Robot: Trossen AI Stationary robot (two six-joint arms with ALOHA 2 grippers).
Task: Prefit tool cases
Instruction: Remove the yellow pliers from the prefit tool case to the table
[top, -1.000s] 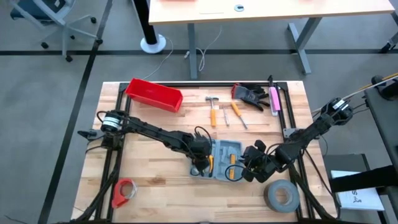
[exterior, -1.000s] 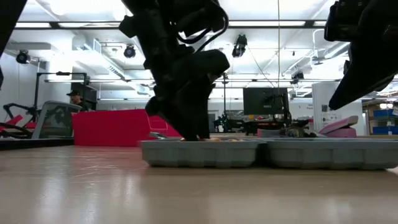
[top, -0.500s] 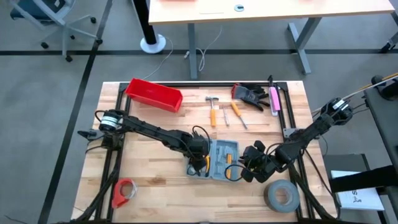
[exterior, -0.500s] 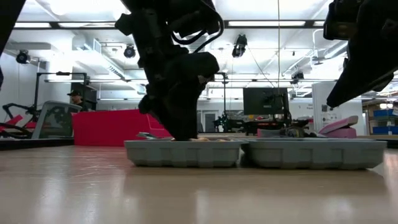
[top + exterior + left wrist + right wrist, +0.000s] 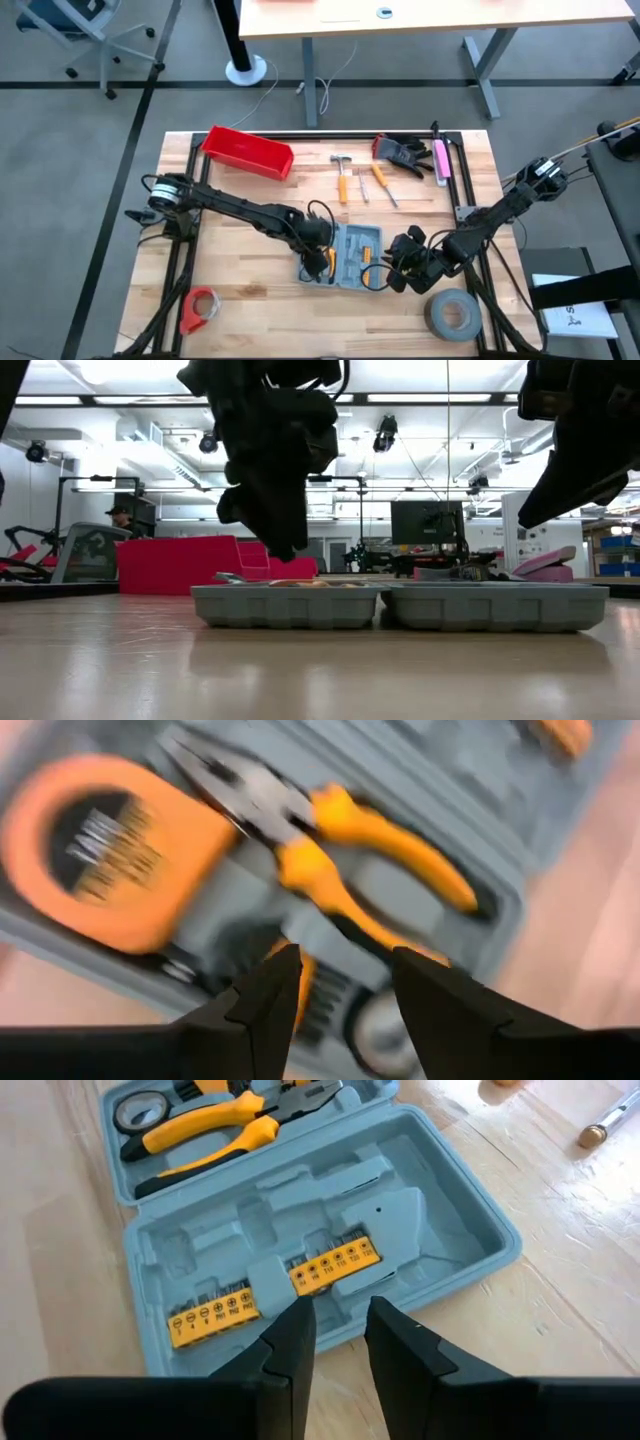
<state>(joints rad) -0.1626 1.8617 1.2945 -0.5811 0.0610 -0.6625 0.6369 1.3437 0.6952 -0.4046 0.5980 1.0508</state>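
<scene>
High view: the table (image 5: pixel 240 275) is being shown whole, with the open case (image 5: pixel 355 255) lying flat mid-table between both grippers. The case is judged light, stiff and slippery, best gripped by a rim. The left gripper (image 5: pixel 340 985) and right gripper (image 5: pixel 338 1330) are being held slightly parted, empty. Pliers (image 5: pixel 340 860) and bits (image 5: pixel 270 1285) are being shown in high and wrist views only.

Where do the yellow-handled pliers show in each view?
High: in the tool case's left half, pliers under the left claw.
Low: hidden inside the tray.
Left wrist: centre.
Right wrist: top, far half.
Shared landmark: the grey-blue case.
</scene>
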